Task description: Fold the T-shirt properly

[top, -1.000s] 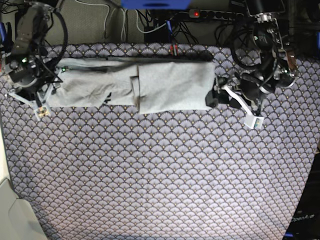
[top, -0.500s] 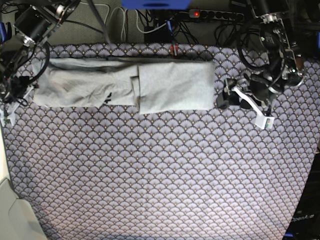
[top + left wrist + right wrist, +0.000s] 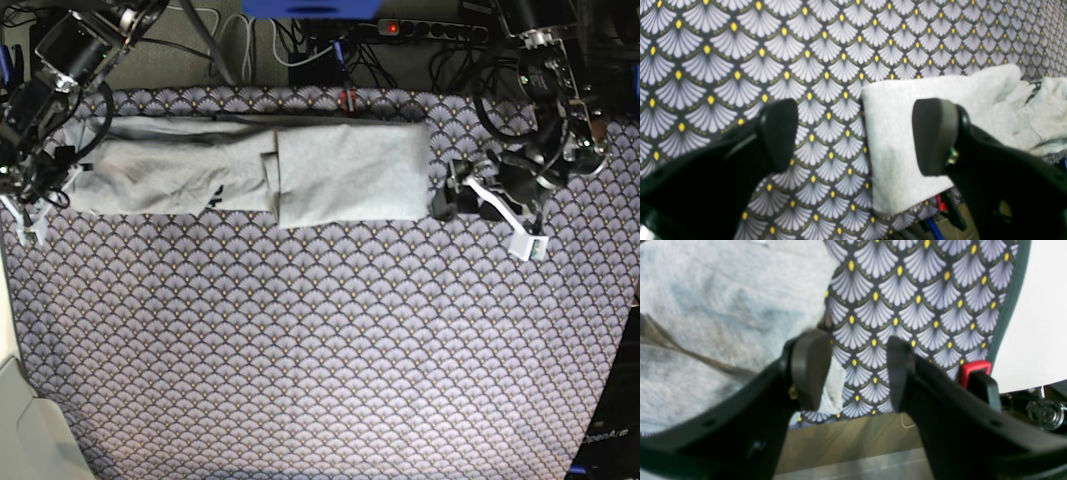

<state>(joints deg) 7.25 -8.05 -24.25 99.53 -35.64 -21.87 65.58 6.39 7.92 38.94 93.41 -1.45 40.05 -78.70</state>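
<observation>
The light grey T-shirt [image 3: 300, 175] lies folded into a long flat strip across the far part of the patterned tablecloth [image 3: 320, 340]. My left gripper [image 3: 455, 200] hovers at the strip's right end. In the left wrist view it [image 3: 857, 133] stands open, with the T-shirt's [image 3: 897, 140] corner edge lying flat on the cloth under the gap. My right gripper [image 3: 35, 205] is at the strip's left end, by the table's edge. In the right wrist view it [image 3: 855, 370] is open over bare tablecloth, one finger [image 3: 810, 366] over the T-shirt's [image 3: 723, 306] rim. Nothing is held.
A power strip [image 3: 420, 28] and loose cables [image 3: 300, 50] lie behind the table's far edge. A red clamp [image 3: 975, 368] sits at the table's left edge, with floor [image 3: 846, 440] below. A pale panel [image 3: 25, 430] stands at the front left corner.
My right arm has drawn left off the shirt's left end, uncovering it, and now sits at the table's edge. My left gripper has backed slightly right from the shirt's right end.
</observation>
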